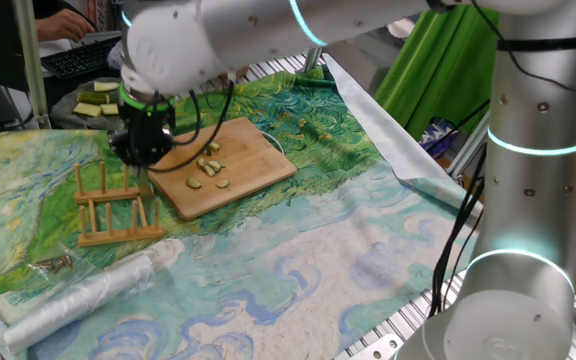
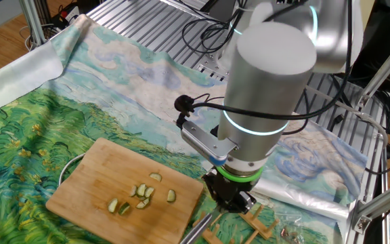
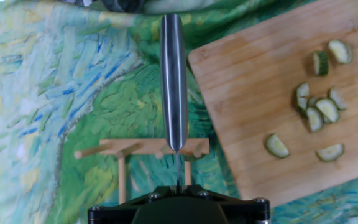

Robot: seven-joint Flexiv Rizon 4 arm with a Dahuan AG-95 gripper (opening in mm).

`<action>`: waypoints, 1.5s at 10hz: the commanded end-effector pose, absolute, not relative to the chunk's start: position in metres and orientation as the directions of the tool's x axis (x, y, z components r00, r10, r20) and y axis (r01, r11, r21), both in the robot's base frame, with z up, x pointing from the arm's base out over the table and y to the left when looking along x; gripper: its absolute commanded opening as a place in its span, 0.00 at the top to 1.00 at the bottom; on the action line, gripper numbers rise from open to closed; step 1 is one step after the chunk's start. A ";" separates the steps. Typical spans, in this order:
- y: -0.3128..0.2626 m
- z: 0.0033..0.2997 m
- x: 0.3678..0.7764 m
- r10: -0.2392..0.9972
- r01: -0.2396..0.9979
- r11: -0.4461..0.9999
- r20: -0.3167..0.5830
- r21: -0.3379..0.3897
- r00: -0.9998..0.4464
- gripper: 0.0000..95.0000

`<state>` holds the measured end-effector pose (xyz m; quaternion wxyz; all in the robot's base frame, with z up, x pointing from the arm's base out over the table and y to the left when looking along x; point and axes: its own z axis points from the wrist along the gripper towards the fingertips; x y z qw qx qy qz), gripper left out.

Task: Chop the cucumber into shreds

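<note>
The shreds [image 3: 319, 109] lie scattered mid-board on the wooden board [image 3: 253, 93] (thin pale-green slices, dark rims). Beside its edge, the gripper [image 2: 230, 202] is pinched tight on a knife [image 3: 174, 81].

Single arm [image 1: 268, 25] reached from its base column at the right of one fixed view, across and over to the far left side. Wrist [image 2: 263, 88] was vertical, thick silver housing with lit cyan rings, green ring just above the black hand. Gripper [image 2: 227, 202] pointed straight down, held up above the surface. In the hand view only the black front edge of the gripper body [image 3: 179, 208] showed at the bottom of frame. Jaws were closed on a knife [image 3: 174, 81], handle sticking out crosswise to the fingers. Cables looped beside the wrist.
</note>
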<state>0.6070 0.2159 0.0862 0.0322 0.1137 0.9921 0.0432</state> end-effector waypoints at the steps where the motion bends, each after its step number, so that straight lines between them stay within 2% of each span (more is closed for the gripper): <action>1: 0.218 0.078 0.610 0.235 0.229 0.969 -0.062 0.095 -0.970 1.00; 15: 0.217 0.041 0.625 0.246 0.234 0.966 -0.103 0.109 -0.964 1.00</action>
